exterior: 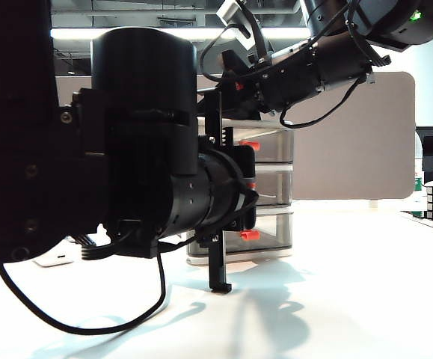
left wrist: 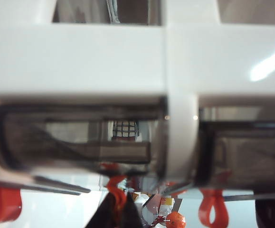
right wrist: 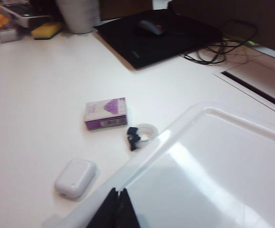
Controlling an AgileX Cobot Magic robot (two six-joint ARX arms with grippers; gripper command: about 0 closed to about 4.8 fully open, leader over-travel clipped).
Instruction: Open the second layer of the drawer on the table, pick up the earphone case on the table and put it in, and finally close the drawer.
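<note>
A: Three trays sit in the drawer, all of them pushed in. The second layer of the drawer is the middle one, and its red-orange handle lies between the tips of the left claw in the left wrist view.

B: Is that claw gripping the handle?

A: Yes. Its jaws are closed on the handle, so a pull can start without opening them first. The tray's long axis runs across the cabinet front, and the tray would slide out toward the near side.

B: And the earphone case?

A: The earphone case lies flat on the counter, just beside the cabinet's white top, with a purple-and-white box and a small black clip farther off. The right claw is closed too, empty, hovering over the cabinet's top edge. The case is near its tips, off to one side, so the right arm looks better placed for the pickup.
</note>
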